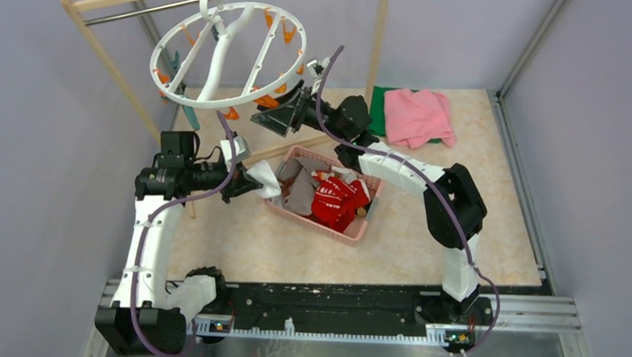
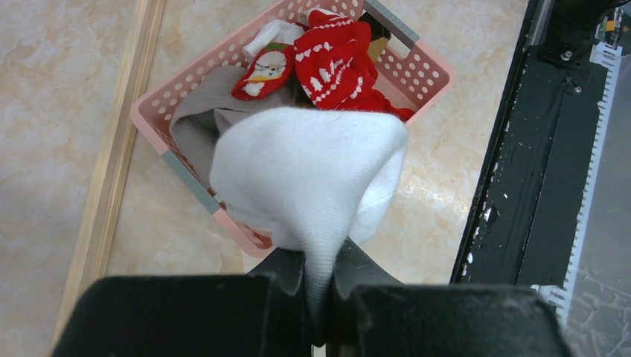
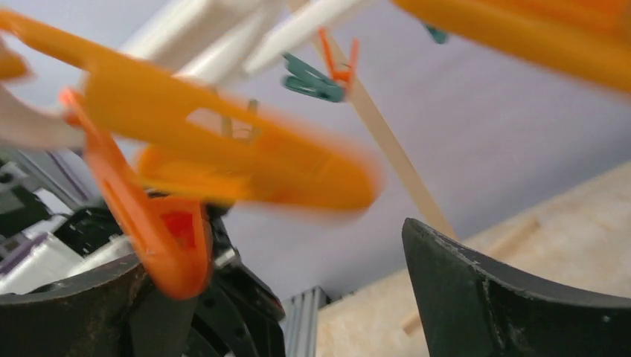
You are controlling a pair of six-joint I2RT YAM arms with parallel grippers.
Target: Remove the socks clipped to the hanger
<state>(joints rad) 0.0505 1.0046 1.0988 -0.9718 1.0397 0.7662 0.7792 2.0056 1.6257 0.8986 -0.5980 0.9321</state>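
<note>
Holding a freed sock by the basket while the other arm hovered at the clips.
The hanger (image 1: 230, 54) hung from the rack bar (image 1: 143, 8), with no sock plainly left on it. The pink basket (image 1: 319, 224) below held red and grey socks (image 1: 336, 202). The left gripper (image 2: 320, 297) was pinched on a white sock (image 2: 309, 171) at the basket's edge, so the next move probably called for reaching over and letting go. The right gripper (image 3: 271, 249) stood wide by an orange clip (image 3: 223, 160).

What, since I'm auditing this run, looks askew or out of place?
The hanger looks tipped rather than level on the metal bar, with the right gripper open among its orange clips. Nothing is spilled or visibly damaged.
</note>
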